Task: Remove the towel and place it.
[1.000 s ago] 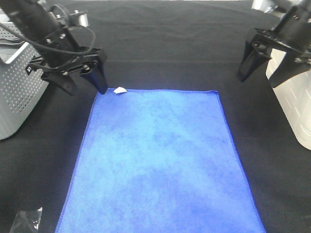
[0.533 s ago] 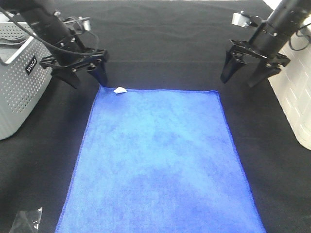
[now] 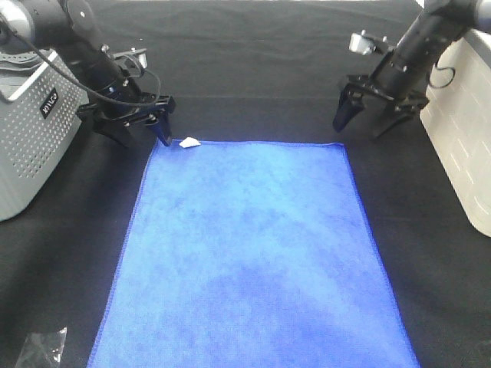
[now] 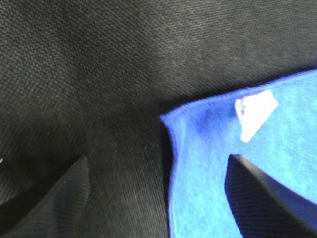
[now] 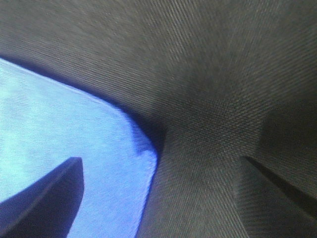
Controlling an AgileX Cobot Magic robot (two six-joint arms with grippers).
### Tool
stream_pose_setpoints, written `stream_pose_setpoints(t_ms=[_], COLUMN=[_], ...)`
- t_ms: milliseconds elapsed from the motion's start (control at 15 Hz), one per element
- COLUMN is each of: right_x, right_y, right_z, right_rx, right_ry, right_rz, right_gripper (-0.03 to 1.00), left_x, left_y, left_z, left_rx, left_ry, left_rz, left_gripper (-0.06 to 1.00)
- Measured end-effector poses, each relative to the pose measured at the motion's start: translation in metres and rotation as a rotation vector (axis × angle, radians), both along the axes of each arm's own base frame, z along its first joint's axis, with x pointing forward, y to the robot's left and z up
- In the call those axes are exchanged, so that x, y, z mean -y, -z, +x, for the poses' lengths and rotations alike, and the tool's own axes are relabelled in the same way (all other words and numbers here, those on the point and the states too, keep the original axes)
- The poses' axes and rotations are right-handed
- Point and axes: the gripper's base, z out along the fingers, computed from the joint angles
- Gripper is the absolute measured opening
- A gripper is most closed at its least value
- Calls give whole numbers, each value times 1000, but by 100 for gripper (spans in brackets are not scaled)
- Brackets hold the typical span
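The royal-blue towel point(image 3: 253, 253) lies flat on the black table, its white tag point(image 3: 189, 142) at the far left corner. My left gripper point(image 3: 142, 136) is open and low over that corner. In the left wrist view the towel corner point(image 4: 208, 148) and tag point(image 4: 252, 111) can be seen. My right gripper point(image 3: 362, 123) is open just behind the far right corner. In the right wrist view that corner point(image 5: 74, 129) can be seen. Neither gripper holds anything.
A grey perforated basket point(image 3: 31, 146) stands at the left edge. A white ribbed container point(image 3: 464, 146) stands at the right edge. A small clear plastic bag point(image 3: 42, 349) lies at the near left. Black cloth point(image 3: 253, 77) covers the table.
Both arms have come down toward the towel's far corners. The right gripper has moved left and lower, to the far right corner. The towel has not moved.
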Motion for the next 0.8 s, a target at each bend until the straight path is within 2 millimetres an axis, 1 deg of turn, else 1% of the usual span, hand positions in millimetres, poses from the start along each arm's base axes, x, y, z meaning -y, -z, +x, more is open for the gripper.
stream_pose_setpoints(t_ms=[67, 133, 267, 800], right_x=[0, 0, 2, 2], right_y=[12, 17, 23, 23], right_z=[0, 1, 1, 2], right_rx=[-23, -31, -42, -54], right_ry=[0, 2, 6, 36], right_rz=[0, 3, 11, 22], right_gripper=[78, 78, 78, 78], left_x=[0, 0, 0, 1], left_y=[5, 10, 13, 14], left_z=[0, 0, 1, 1], left_rx=[-6, -12, -8, -13], left_ry=[3, 7, 17, 27], left_rz=[3, 6, 9, 11], left_gripper=[70, 70, 70, 70])
